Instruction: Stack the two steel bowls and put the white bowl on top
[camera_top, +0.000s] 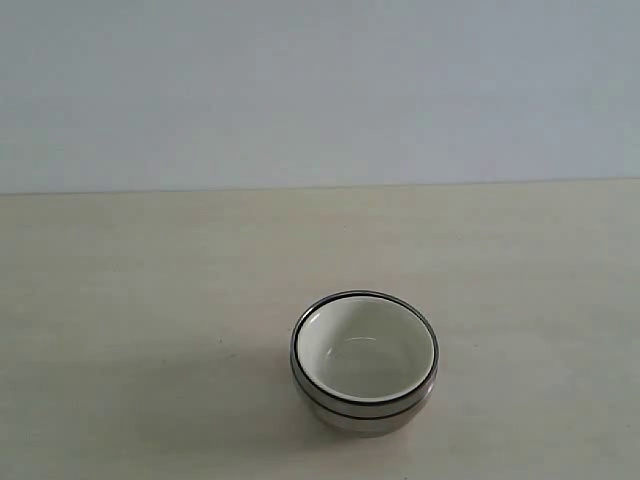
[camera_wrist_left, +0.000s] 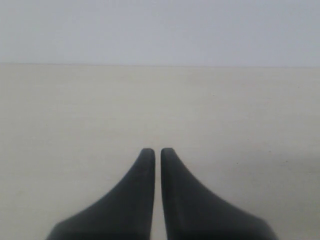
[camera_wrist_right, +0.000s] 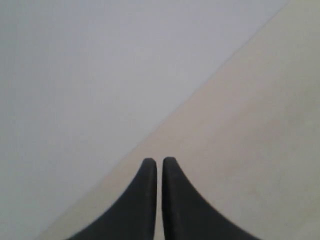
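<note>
Two steel bowls (camera_top: 365, 416) nested on table (camera_top: 150, 300), white bowl (camera_top: 365, 352) inside; left end effector (camera_wrist_left: 157, 150) and right end effector (camera_wrist_right: 159, 160) pressed together.

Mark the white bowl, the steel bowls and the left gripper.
white bowl (camera_top: 365, 352): exterior view, on its inner floor.
steel bowls (camera_top: 365, 418): exterior view, on the outer wall below the white bowl.
left gripper (camera_wrist_left: 157, 152): left wrist view, midway between the tips of its jaws.

Soft even light, faint shadows, slight blur
</note>
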